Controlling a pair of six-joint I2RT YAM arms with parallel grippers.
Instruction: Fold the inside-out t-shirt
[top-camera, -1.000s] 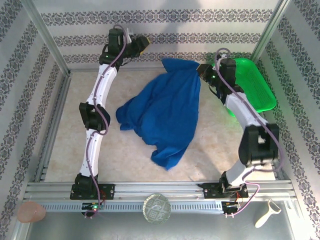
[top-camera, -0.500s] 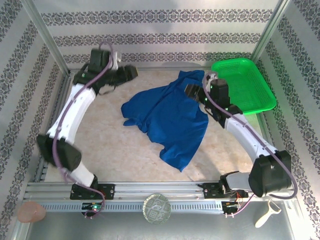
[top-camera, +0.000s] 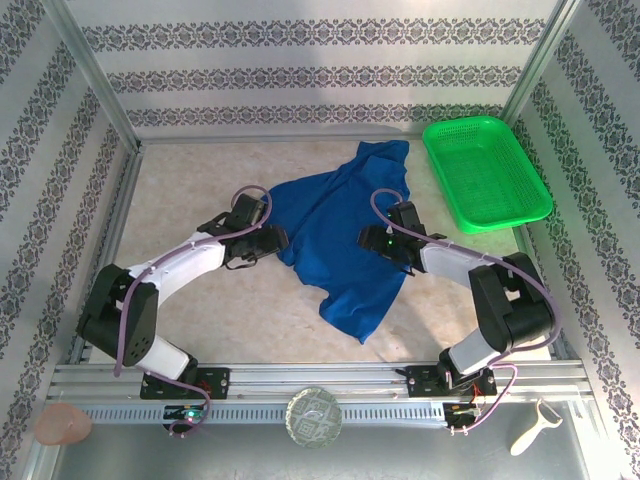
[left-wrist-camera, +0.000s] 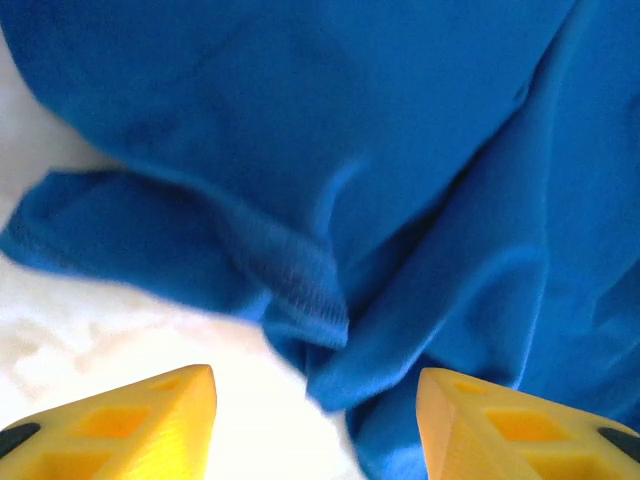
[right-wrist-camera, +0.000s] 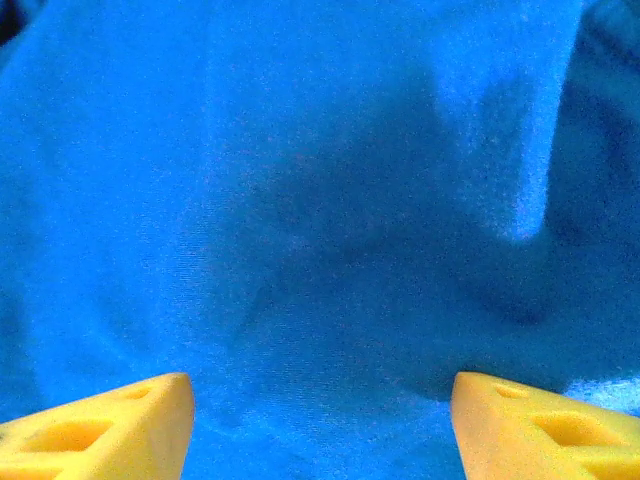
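Well, with the inside-out t-shirt (top-camera: 345, 235) rumpled at the middle of the counter (top-camera: 190, 175) and my left tool (left-wrist-camera: 312, 375) and right tool (right-wrist-camera: 320, 380) both released, empty, at its 9 and 3 o'clock edges, I'd pinch the hems cleanly and spread it flat.

From my overhead feed, the cell is boxed in by a back wall (top-camera: 320, 70), left wall (top-camera: 40, 150) and right wall (top-camera: 610, 120), all white paper with grey ornamental bands. Aluminium posts (top-camera: 95, 75) run up the upper corners. The bench (top-camera: 180, 180) is pale beige and stone-look, with a slotted rail (top-camera: 320, 378) along the bottom. The light's bright and the shadows are soft.
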